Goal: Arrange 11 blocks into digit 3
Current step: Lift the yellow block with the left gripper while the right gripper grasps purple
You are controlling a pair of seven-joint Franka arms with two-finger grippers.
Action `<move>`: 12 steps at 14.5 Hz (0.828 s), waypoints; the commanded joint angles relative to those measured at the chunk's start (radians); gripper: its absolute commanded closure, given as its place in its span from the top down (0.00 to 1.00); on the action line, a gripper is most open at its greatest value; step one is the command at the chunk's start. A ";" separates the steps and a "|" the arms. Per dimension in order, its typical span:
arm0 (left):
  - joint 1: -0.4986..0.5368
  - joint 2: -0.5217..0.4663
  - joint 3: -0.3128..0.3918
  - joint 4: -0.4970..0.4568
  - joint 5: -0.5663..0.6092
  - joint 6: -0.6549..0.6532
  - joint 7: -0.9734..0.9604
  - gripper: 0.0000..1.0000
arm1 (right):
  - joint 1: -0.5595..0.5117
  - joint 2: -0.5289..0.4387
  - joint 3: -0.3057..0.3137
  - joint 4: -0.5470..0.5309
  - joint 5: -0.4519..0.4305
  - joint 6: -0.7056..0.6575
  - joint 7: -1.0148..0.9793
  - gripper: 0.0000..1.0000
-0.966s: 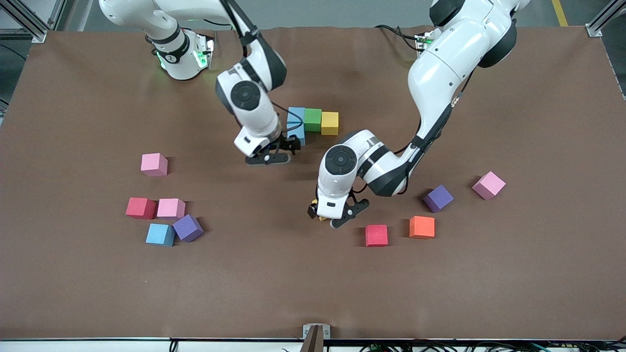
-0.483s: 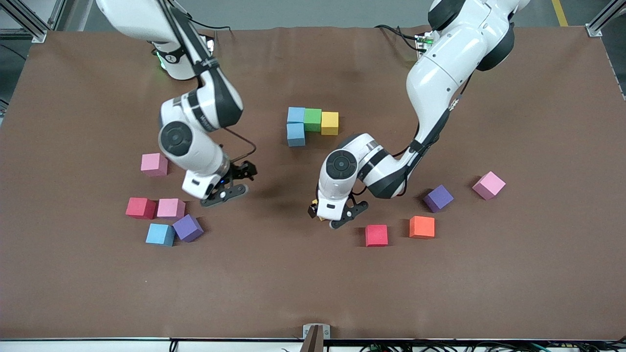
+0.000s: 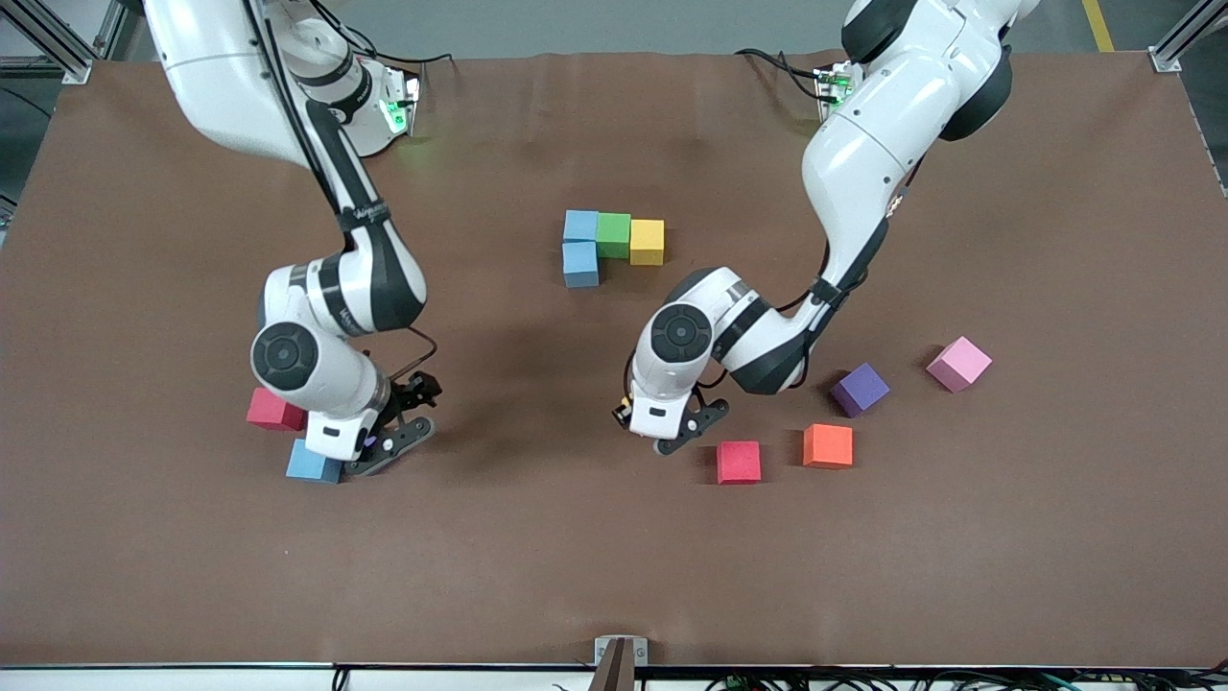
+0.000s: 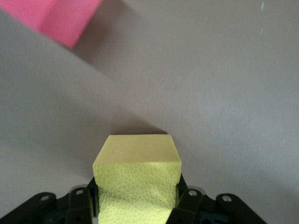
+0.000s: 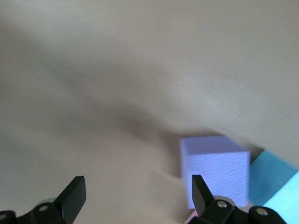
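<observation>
Right gripper [image 3: 384, 449], jaws spread, low over the blue block [image 3: 309, 464] and a purple block [image 5: 214, 169] it mostly hides from the front, red block [image 3: 270, 410] at its ten o'clock; left gripper [image 3: 672, 430] jaws pinching a yellow block [image 4: 138, 179], barely visible beneath the wrist, just off the counter [image 3: 614, 557]; started digit 3 [image 3: 604, 242] at its twelve o'clock.

The right arm's wrist covers most of the cluster toward its end of the table — the red block [image 3: 270, 410] and the blue block [image 3: 309, 465] show only in part, the purple block [image 5: 215, 167] barely at all from the front. The yellow block [image 4: 137, 181] hides under the left gripper [image 3: 662, 432] there. A red block [image 4: 58, 18] is cut off by the left wrist view's edge.
</observation>
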 commanded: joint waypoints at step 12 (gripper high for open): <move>0.101 -0.297 -0.023 -0.010 -0.027 -0.353 0.032 0.40 | -0.123 0.090 0.020 0.067 -0.006 0.022 -0.117 1.00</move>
